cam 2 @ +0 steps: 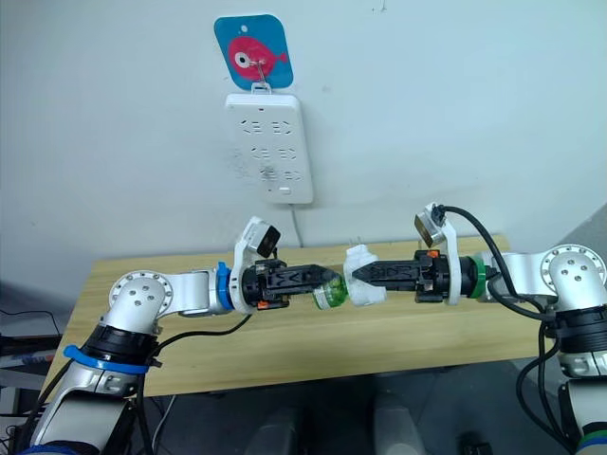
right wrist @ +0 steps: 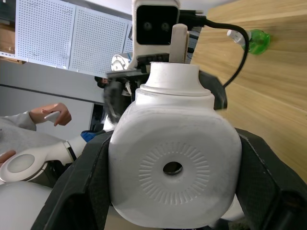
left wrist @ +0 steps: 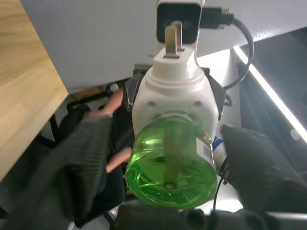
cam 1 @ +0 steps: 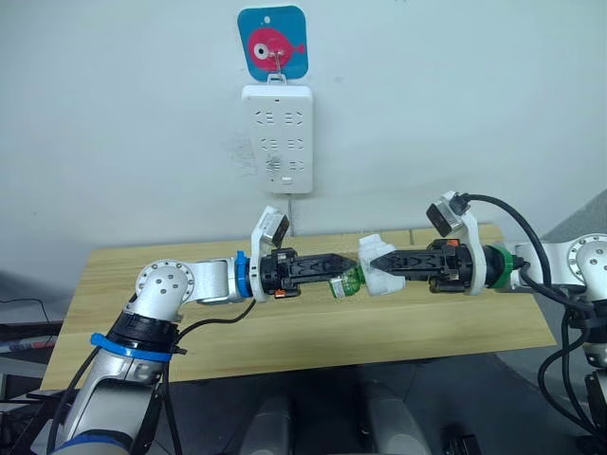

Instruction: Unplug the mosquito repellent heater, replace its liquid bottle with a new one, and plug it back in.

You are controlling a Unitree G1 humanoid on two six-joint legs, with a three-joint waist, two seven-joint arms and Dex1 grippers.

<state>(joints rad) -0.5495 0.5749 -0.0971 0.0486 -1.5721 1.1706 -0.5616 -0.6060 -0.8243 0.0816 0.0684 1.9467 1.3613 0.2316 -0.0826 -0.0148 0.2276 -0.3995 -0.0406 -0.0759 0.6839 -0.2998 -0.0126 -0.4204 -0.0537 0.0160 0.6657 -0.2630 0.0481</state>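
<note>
Both grippers meet above the middle of the wooden table (cam 1: 285, 332). My right gripper (cam 1: 375, 263) is shut on the white mosquito repellent heater (cam 1: 381, 267), its black fingers (right wrist: 268, 182) pressing both sides of the round-faced body (right wrist: 172, 167). A green liquid bottle (cam 1: 347, 282) sticks out of the heater toward my left gripper (cam 1: 343, 268), which is open around it. The left wrist view has the bottle (left wrist: 170, 167) seated in the heater (left wrist: 172, 100), with two metal prongs (left wrist: 171, 40) standing free in the air. Another green bottle (right wrist: 257, 38) lies on the table.
A tall white power strip (cam 1: 276, 137) hangs on the wall behind the table, under a blue fish card (cam 1: 273, 43), all sockets free. A person's hand (right wrist: 48, 115) shows in the right wrist view, away from the table.
</note>
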